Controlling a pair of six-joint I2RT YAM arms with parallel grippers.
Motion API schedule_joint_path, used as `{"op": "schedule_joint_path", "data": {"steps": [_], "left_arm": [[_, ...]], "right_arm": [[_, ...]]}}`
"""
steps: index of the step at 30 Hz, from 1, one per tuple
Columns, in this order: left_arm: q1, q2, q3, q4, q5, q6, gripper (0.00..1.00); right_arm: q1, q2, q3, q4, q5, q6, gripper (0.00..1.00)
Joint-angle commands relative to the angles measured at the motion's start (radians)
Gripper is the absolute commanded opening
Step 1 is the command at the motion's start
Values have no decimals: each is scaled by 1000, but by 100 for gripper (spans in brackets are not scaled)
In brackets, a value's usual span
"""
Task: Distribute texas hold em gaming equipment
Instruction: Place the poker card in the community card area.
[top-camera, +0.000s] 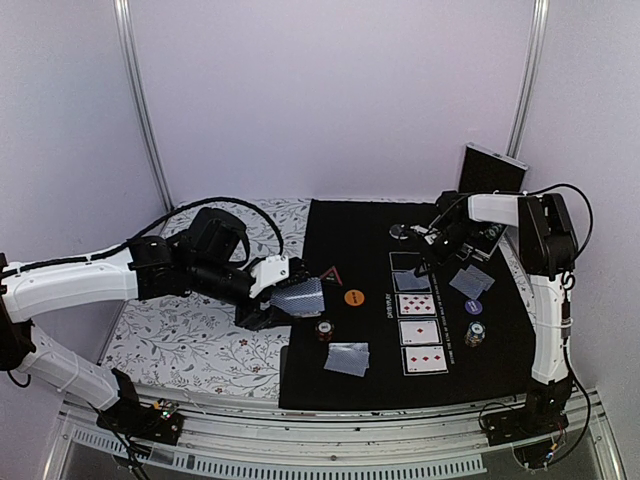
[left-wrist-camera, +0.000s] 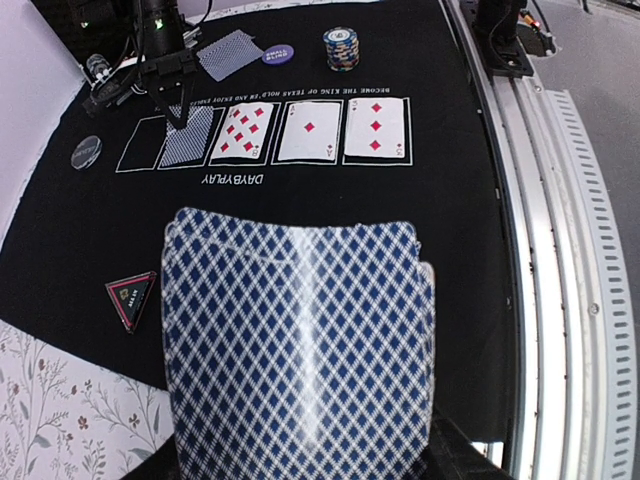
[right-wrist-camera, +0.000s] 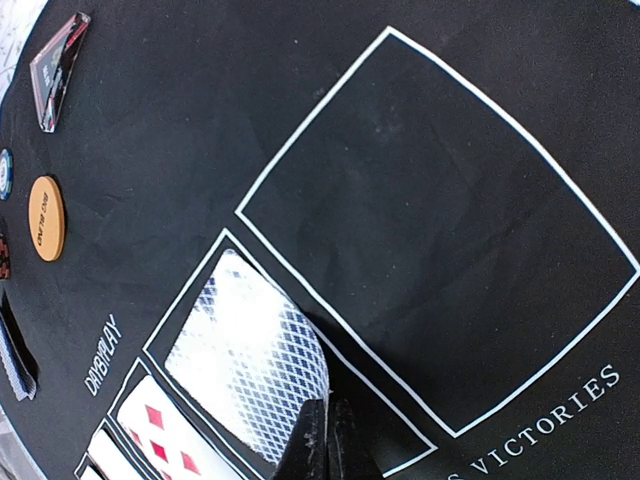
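At the left of the top view, the left gripper (top-camera: 278, 300) is part-way closed on a deck of cards (left-wrist-camera: 300, 340). It holds the deck by its lower edge and fanned slightly, probably so single cards can be drawn off as the deal goes on. The deck hangs over the left border of the black mat (top-camera: 310, 225).

Just right of the deck lies the red triangle marker (top-camera: 330, 275), with the orange disc (top-camera: 353, 297) beside it. Below those are a chip stack (top-camera: 325, 330) and two face-down cards (top-camera: 347, 358), which looks like one player's share set out at the lower middle of the frame.

Further right is the printed row of card boxes. Three face-up cards (left-wrist-camera: 310, 130) fill the lower boxes and a face-down card (right-wrist-camera: 250, 355) sits in the next one. The top box (right-wrist-camera: 440, 240) is bare, so the row seems one card short. The silver disc (top-camera: 399, 232) lies near the upper end of the row.

The right gripper (right-wrist-camera: 325, 440) has its fingers pinched fully together at the edge of that face-down card. Whether it is gripping the card or only nudging it square, I cannot tell.

On the right of the mat are another pair of cards (top-camera: 470, 283), a purple disc (top-camera: 473, 307) and a second chip stack (top-camera: 474, 335), a likely second player's share.
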Motion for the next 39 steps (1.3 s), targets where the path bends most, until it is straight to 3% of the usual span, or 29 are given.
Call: {"op": "schedule_joint_path", "data": {"steps": [1,11,19,25,28,32,39], "left_arm": [[6,9,-7,27,14,11,56],[6,5,-6,25,17,9,56],[5,4,-5,25,18,8,56],[5,3,-2,24,20,8,56],[6,4,-2,23,20,6,56],[5,3,3,22,8,5,56],[2,-5,15,22,-5,-9,56]], "right_arm": [[-6,-22,-41,14,23,18,4],[-6,-43,-85,62,43,61,24],[-6,-82,-74,87,185,95,37],[1,-136,-43,78,258,114,67],[38,-207,-15,74,355,187,99],[148,-400,-64,178,330,317,99],[411,-662,-330,619,-46,565,99]]}}
